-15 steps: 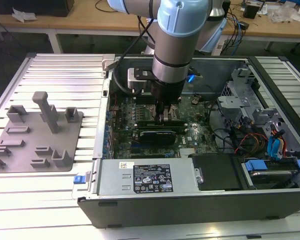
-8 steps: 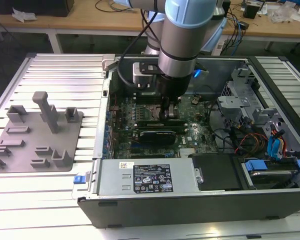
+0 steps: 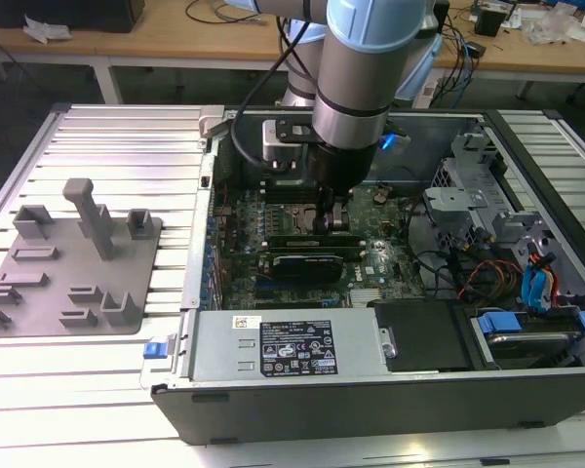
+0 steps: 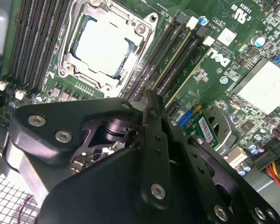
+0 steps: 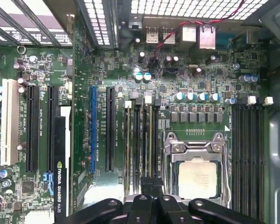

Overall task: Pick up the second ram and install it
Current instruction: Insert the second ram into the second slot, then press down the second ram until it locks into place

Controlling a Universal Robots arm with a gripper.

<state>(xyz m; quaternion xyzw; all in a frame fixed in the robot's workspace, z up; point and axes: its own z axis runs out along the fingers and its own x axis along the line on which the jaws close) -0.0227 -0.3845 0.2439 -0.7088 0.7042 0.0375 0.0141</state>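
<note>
My gripper reaches down into the open computer case, onto the motherboard beside the silver processor. In both wrist views its two black fingers are pressed close together over the row of memory slots. The second ram, a thin green stick seen edge-on, runs out from below the fingertips along one slot. It lies low, at slot level, and its middle is hidden by the fingers. It shows again as a pale-edged strip next to the processor.
A grey fixture plate with plastic blocks lies on the slatted table at the exterior view's left. Inside the case are a black graphics card, the power supply, a drive cage and loose cables.
</note>
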